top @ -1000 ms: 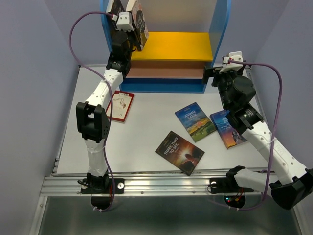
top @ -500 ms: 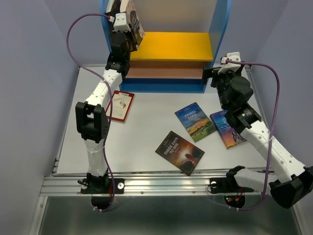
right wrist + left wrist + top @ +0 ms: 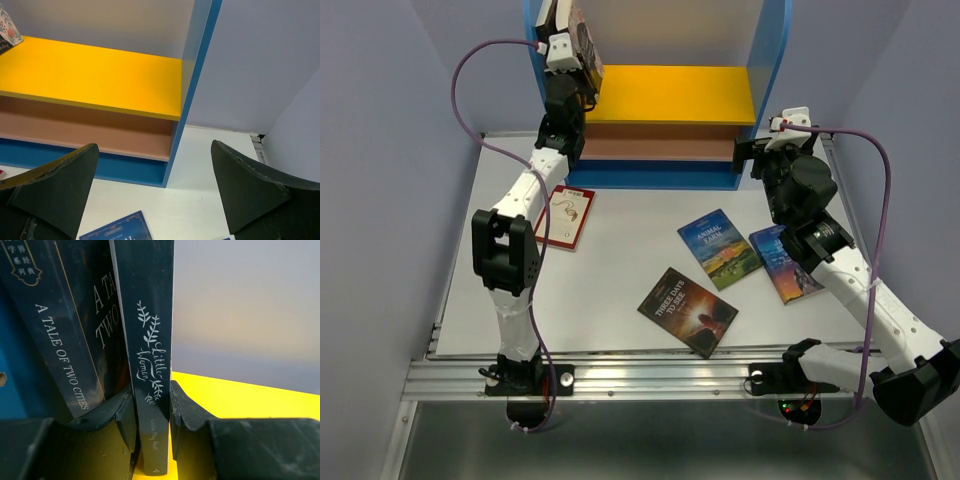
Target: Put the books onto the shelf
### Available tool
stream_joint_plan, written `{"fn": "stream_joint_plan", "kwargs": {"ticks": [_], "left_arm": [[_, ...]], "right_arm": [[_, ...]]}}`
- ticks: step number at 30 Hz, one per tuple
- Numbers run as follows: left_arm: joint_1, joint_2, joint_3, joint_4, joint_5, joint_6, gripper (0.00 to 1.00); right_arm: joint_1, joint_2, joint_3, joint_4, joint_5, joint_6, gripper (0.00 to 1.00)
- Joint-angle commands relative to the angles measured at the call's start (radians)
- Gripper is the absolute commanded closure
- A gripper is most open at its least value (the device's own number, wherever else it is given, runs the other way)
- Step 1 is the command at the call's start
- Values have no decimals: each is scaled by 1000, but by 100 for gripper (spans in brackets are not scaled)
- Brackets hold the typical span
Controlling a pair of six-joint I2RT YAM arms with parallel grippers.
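Little Women (image 3: 150, 365), a thin, dark, glossy paperback, stands upright at the left end of the shelf's (image 3: 775, 80) smooth yellow board, spine out, just beside the tilted Tale of Two Cities (image 3: 60, 350). The left gripper (image 3: 152, 405) is clamped on its spine, a black finger on each cover. Four flat paperbacks lie on the white table (image 3: 620, 260) before the shelf: a red-white one (image 3: 565, 215) toward the shelf's left, two blue ones (image 3: 720, 247) (image 3: 782, 262) toward its right, and Three Days to See (image 3: 687, 310) farthest out. The right gripper (image 3: 745, 155) hovers by the shelf's right front corner, fingers spread wide, holding nothing.
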Motion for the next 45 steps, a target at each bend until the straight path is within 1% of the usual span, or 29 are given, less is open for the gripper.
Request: {"fn": "stream_joint_plan", "kwargs": {"ticks": [1,2,5,6,15,19,20,21,22,23,25,27,31,33,35,37,38,39,40,43,45], "left_arm": [[13,-91,-20,80,-75,12,70],[13,-94,-24,81,-78,7,56],[10,-111,-49,83,-83,-2,47],[7,-117,-55,83,-87,-8,46],[-20,-167,-87,89,-112,-13,42],[-42,-189,-112,88,-136,-10,35],[-45,-206,-128,85,-141,-11,32],[-50,-229,-139,81,-153,-24,29],[-53,-242,-147,66,-152,-33,18],[-54,-257,-159,59,-147,-39,1],[-63,-309,-181,-9,-127,-74,1],[-73,-357,-230,-40,-95,-109,1],[-96,-525,-332,-139,-31,-191,1],[-106,-573,-378,-188,10,-218,1],[-109,-640,-414,-260,44,-228,1],[-109,-679,-480,-303,67,-226,1],[-108,-709,-522,-352,75,-219,1],[-106,-720,-543,-385,69,-214,1],[-103,-737,-558,-461,46,-232,1],[-70,-751,-641,-532,6,-287,1],[16,-751,-708,-549,38,-340,1]], "right_arm": [[4,-10,-5,56,13,-15,0],[4,-10,-5,56,10,-15,0],[4,-5,-5,56,2,-16,0],[4,-4,-5,56,2,-18,0],[4,13,-5,58,-9,-19,0],[4,13,-6,56,-13,-18,0],[4,14,-6,56,-18,-18,0],[4,14,-5,58,-18,-16,0],[4,14,-6,56,-24,-15,0],[4,14,-6,56,-29,-15,0],[4,16,-8,56,-32,-1,0],[4,18,-14,56,-38,25,0],[4,13,-42,40,-91,83,0],[4,11,-45,27,-116,123,0],[4,11,-55,4,-151,152,0],[4,8,-65,-13,-176,191,0],[4,7,-74,-20,-200,192,0],[4,4,-91,-23,-210,232,0],[4,2,-100,-23,-225,240,0],[4,17,-128,-25,-299,266,0],[4,37,-132,-28,-349,280,0]]}}
